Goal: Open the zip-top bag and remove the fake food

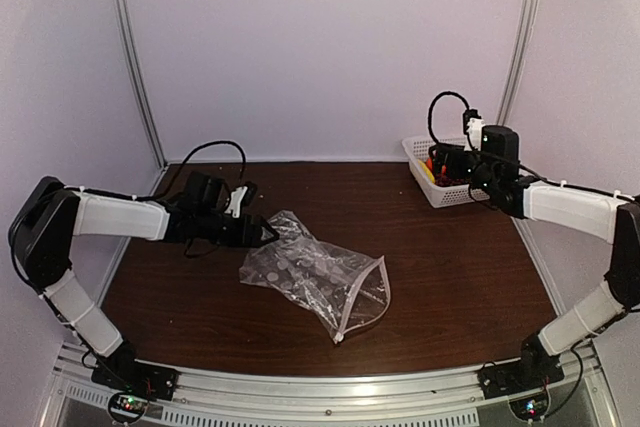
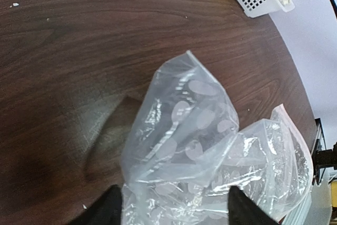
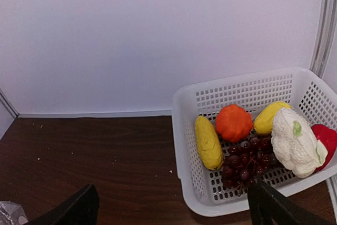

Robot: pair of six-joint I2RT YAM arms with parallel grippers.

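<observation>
My L tool [image 2: 174,196] sits low over the surface [image 2: 79,51], jaws approx. half apart. The bag's [image 2: 210,146] crumpled far-left corner stands up between the 2 fingers [image 2: 108,209], but neither one pinches it, so nothing's held. The bag lies mid-surface, clear & crinkly, w/ its zip strip [image 1: 362,299] at the near-right end, away from the L tool.

My R tool [image 3: 174,193] is at the back right, jaws spread wide w/ nothing between them, hanging above the near-left side of the white basket [image 3: 181,130].

The food is all in that basket, well apart from the bag:
- corn [image 3: 208,142]
- orange piece [image 3: 234,122]
- yellow piece [image 3: 271,117]
- cauliflower [image 3: 294,142]
- red piece [image 3: 327,139] at the frame edge
- dark grapes [image 3: 241,163] in the middle
</observation>
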